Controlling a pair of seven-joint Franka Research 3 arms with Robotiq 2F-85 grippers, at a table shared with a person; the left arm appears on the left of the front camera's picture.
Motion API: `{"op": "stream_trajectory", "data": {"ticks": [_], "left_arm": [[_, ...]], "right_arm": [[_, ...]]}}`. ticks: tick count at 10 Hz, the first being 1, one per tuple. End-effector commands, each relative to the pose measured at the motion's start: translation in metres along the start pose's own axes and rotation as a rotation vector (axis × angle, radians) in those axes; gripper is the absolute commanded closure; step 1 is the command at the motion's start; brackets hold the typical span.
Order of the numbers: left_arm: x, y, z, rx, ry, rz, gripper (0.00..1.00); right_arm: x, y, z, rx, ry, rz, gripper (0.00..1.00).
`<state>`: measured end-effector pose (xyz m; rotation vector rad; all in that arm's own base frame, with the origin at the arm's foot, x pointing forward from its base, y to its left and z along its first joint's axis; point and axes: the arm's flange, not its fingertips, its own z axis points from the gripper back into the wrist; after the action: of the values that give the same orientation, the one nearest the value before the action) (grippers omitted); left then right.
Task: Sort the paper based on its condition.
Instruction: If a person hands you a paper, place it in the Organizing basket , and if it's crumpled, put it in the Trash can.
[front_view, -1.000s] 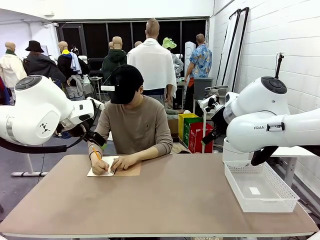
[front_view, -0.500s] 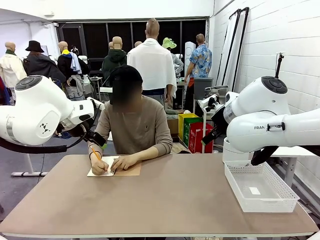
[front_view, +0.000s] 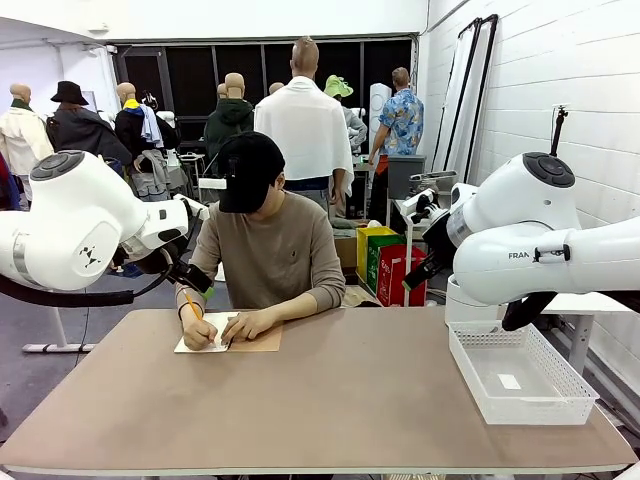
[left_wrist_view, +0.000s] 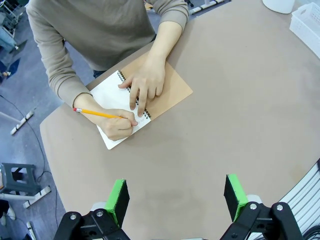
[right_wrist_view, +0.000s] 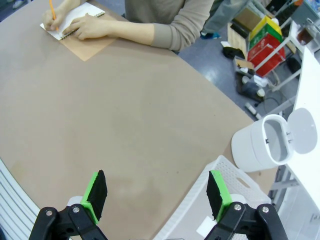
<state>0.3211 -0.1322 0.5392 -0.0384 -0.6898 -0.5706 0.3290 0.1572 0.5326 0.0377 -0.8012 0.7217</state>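
- While the person (front_view: 265, 240) writes at the far side of the table (front_view: 350, 400), the paper (left_wrist_view: 107, 92) is seen as a white page bound by the spiral of the open notebook (left_wrist_view: 172, 90). In the front view it lies at about 10 o'clock from the table's middle.
- The page is partly covered: a pencil (left_wrist_view: 97, 113) is held on it by the writing hand (left_wrist_view: 119, 127), and its spiral edge is pressed down by the other hand (left_wrist_view: 145, 82).
- The left gripper (left_wrist_view: 176, 192) is held above the table with its green pads spread wide and nothing between them. The notebook lies at 11 o'clock from it, well apart, with bare tabletop between.
- The right gripper (right_wrist_view: 156, 192) is likewise spread and empty, and the notebook is seen far off at 11 o'clock in its view.
- A white mesh basket (front_view: 540, 410) stands at 4 o'clock on the table. A small white scrap (front_view: 509, 381) lies on its floor; what it is cannot be told.
- A white bin (right_wrist_view: 255, 145), its lid open, stands on the table at 2 o'clock in the right wrist view.
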Motion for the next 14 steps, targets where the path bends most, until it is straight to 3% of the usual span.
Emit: {"op": "stream_trajectory", "data": {"ticks": [1, 14], "left_arm": [[-0.0001, 0.0006, 0.0002, 0.000, -0.001, 0.002, 0.00], [-0.0001, 0.0006, 0.0002, 0.000, -0.001, 0.002, 0.00]], "right_arm": [[0.0000, -0.0002, 0.0001, 0.000, 0.000, 0.000, 0.00], [0.0000, -0.0002, 0.0001, 0.000, 0.000, 0.000, 0.00]]}}
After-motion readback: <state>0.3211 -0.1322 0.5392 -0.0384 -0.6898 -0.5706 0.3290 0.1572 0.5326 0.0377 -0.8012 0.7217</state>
